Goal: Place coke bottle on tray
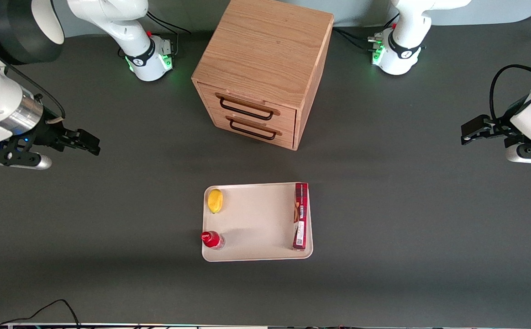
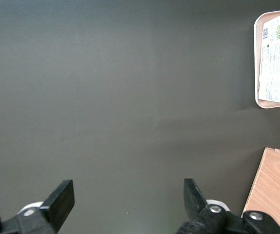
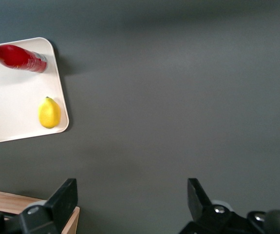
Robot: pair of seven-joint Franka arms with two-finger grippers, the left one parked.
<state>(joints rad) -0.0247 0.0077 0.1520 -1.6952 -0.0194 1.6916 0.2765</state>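
Note:
The coke bottle [image 1: 212,239] [image 3: 18,57], small and red with a red cap, stands upright on the cream-white tray [image 1: 256,219] [image 3: 8,112], in the tray's corner nearest the front camera on the working arm's end. My right gripper [image 1: 87,142] [image 3: 132,197] hangs open well above the table, far from the tray toward the working arm's end, with nothing between its fingers.
A yellow lemon [image 1: 215,200] [image 3: 49,112] and a long red box [image 1: 301,215] [image 2: 278,58] also lie on the tray. A wooden drawer cabinet [image 1: 265,68] stands farther from the front camera than the tray. A black cable [image 1: 50,308] lies near the table's front edge.

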